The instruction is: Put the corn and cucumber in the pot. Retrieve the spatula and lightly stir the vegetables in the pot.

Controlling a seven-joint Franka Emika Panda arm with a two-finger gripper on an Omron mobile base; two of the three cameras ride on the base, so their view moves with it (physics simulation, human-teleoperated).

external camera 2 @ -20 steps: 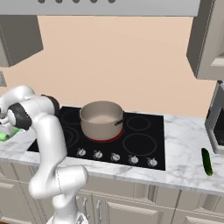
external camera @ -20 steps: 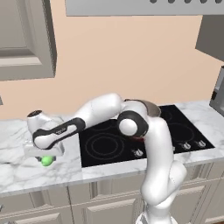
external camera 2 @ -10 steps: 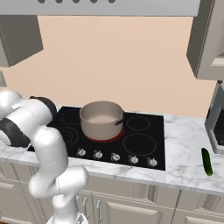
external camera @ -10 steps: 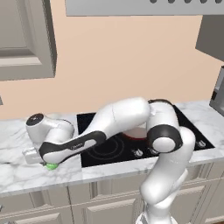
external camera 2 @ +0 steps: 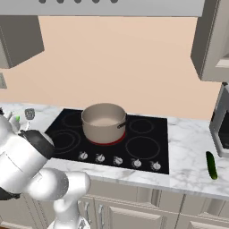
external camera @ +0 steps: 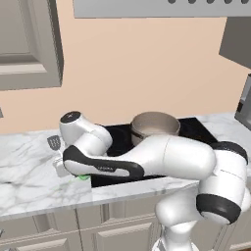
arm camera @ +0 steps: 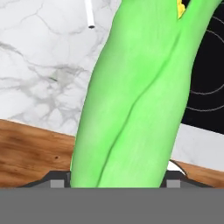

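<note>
The pot (external camera 2: 103, 121) stands on the middle ring of the cooktop (external camera 2: 143, 147). From the right base view I see into it: bare beige bottom, nothing inside. The left base view shows its rim and wall above my arm, and no more of the inside.

My jaws are closed on the corn (arm camera: 131, 100). In the hand view its green husk runs up between my two tips, touching both, with a bit of yellow kernel at the top. Behind it lie the marble tabletop (arm camera: 39, 65), an edge of the cooktop and a strip of wooden floor (arm camera: 30, 148). In the left base view the corn is a green sliver under my forearm, at the tabletop's front edge just left of the cooktop.

The cucumber (external camera 2: 210, 165) lies on the tabletop right of the cooktop, well apart from the pot.

The spatula (external camera: 54, 143) lies on the tabletop left of the cooktop; its white handle end shows in the hand view.
</note>
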